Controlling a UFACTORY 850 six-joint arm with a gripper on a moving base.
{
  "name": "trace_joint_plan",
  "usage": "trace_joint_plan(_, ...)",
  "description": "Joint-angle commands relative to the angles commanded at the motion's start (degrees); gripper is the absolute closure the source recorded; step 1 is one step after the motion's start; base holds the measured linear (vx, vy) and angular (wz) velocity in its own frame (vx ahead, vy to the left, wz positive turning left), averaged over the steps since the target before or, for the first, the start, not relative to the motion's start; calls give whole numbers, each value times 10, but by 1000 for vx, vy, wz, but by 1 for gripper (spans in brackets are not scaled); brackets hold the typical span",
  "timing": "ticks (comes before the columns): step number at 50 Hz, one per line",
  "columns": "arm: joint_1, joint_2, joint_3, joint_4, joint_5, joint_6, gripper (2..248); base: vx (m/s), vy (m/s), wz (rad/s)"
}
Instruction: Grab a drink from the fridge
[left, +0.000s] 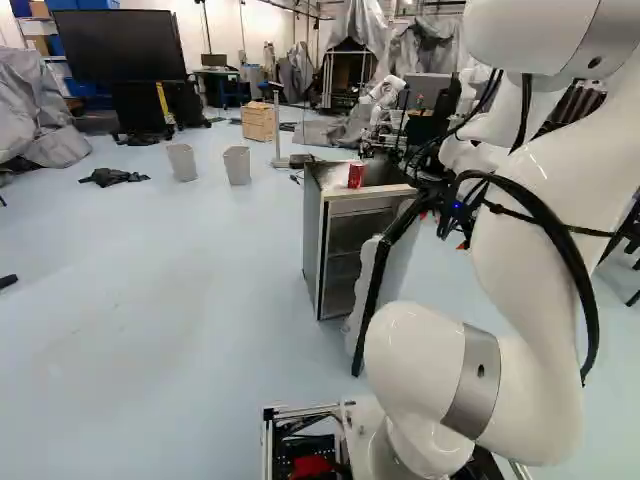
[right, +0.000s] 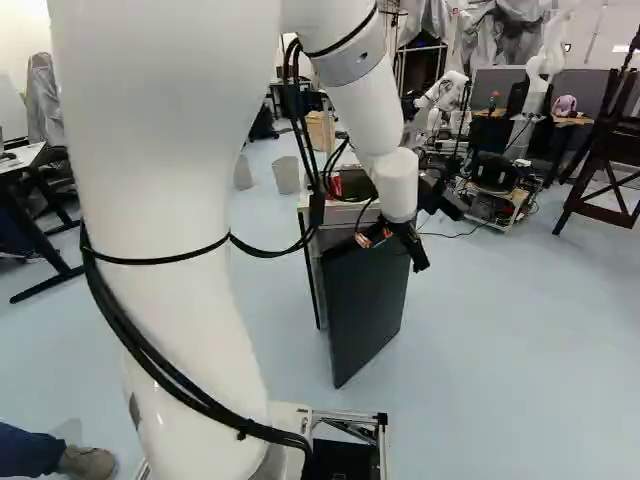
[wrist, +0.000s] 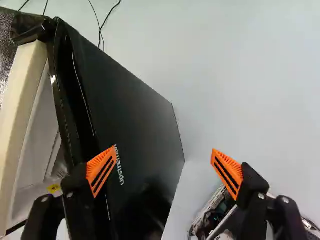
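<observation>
The job looks to be at the door-closing step: the fridge (left: 312, 240) has its door (wrist: 130, 115) swung partly out, and the gripper (wrist: 164, 150) is by that door with nothing held. Its fingers stand wide apart, one overlapping the door near its edge in the wrist view, the other out over the floor (wrist: 260, 75); whether the near one touches the door, I cannot tell. Next, I judge, comes pushing on the door's outer side to swing it towards shut. The risk is leaving the door not fully shut, or catching a finger on its rim.

No drink can be made out inside; the one drink in plain sight is a red can (left: 356, 175), upright on top of the fridge.

The door is a flat, dark slab with a soft sheen and pale lettering (wrist: 120, 165), its inner face white and moulded in ridges. The fridge is a plain upright box, dark-sided, with a pale, straight-edged strip along the top front. The orange pads (wrist: 227, 172) are ribbed wedges with dark slots, and the floor is smooth, pale blue-grey and faintly glossy
</observation>
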Motion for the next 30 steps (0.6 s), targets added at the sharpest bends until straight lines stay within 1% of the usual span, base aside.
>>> trace_joint_plan(18, 27, 20, 24, -1, 0, 0, 3, 0, 0, 0)
trace_joint_plan(30, 45, 40, 48, -14, 2, 0, 3, 0, 0, 0)
